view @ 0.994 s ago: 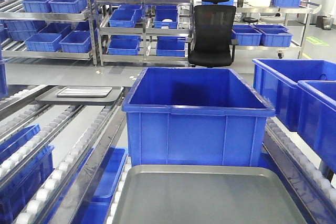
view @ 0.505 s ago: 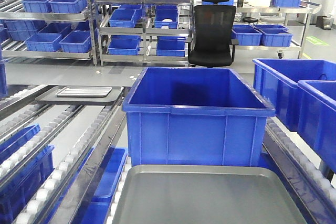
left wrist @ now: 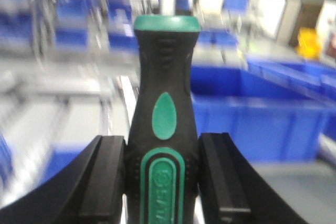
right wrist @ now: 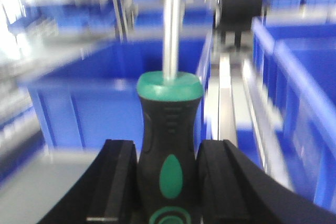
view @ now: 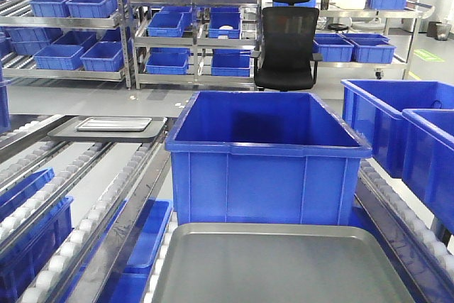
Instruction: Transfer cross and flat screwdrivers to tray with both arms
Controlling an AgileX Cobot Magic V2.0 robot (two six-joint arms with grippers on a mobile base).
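Note:
My left gripper [left wrist: 164,153] is shut on a screwdriver [left wrist: 163,103] with a black handle and green accents, its shaft pointing up out of the left wrist view. My right gripper [right wrist: 169,153] is shut on a second screwdriver [right wrist: 169,124] of the same look, with its silver shaft [right wrist: 172,24] rising upward. Both tips are out of frame, so cross and flat cannot be told apart. The large grey tray [view: 284,264] lies bare at the bottom of the front view. Neither arm shows in that view. Both wrist views are blurred.
A deep blue bin [view: 266,161] stands right behind the tray. More blue bins [view: 411,133] sit to the right. Roller conveyors [view: 78,225] run along the left, carrying a small steel tray [view: 113,124]. A black office chair [view: 287,47] and shelves of bins stand behind.

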